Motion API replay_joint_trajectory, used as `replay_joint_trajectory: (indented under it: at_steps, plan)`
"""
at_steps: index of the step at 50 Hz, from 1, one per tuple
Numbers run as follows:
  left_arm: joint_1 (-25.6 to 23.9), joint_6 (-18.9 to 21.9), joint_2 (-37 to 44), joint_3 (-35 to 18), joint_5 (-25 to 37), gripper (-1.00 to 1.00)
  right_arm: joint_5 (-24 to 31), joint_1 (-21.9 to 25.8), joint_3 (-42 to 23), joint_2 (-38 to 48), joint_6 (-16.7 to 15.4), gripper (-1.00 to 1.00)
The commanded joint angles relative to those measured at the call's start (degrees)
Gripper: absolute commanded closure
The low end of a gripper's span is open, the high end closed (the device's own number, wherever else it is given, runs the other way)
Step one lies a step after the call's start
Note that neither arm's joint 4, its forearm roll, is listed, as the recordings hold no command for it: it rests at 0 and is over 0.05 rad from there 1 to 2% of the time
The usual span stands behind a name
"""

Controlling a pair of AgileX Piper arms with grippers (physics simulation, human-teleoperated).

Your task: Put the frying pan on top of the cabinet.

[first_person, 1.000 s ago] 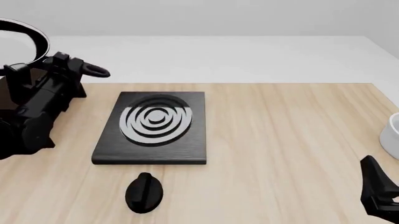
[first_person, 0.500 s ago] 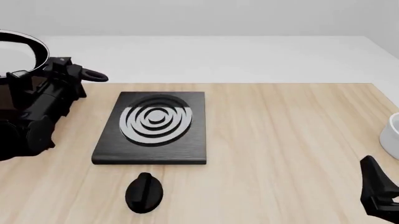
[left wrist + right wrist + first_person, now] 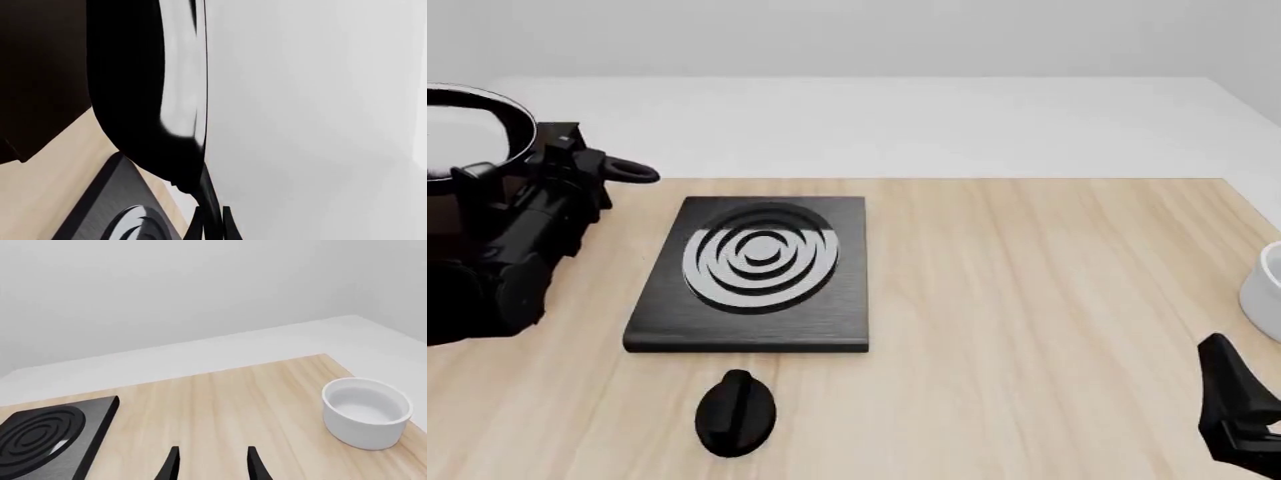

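At the far left, the left gripper [image 3: 577, 160] is clamped on the frying pan's [image 3: 474, 125] handle above the cabinet [image 3: 443, 215], so lowering and letting go come next; the right gripper [image 3: 211, 462] idles with jaws apart, holding nothing.

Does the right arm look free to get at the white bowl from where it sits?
Probably yes. The right gripper is open and holds nothing, and only bare table lies between it and the bowl, which sits alone near the table's right edge.
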Motion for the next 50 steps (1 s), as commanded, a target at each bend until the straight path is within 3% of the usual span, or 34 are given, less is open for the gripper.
replay_joint_trajectory:
  at_steps: [1, 50]
  plan:
    - [0.5, -0.8, 1.3, -0.8, -2.5, 1.0, 0.0, 0.0, 0.0, 0.0, 0.1, -1.0]
    - [2.4, -5.3, 8.7, -0.7, -9.1, 1.0, 0.1, 0.3, 0.0, 0.0, -1.0, -1.0]
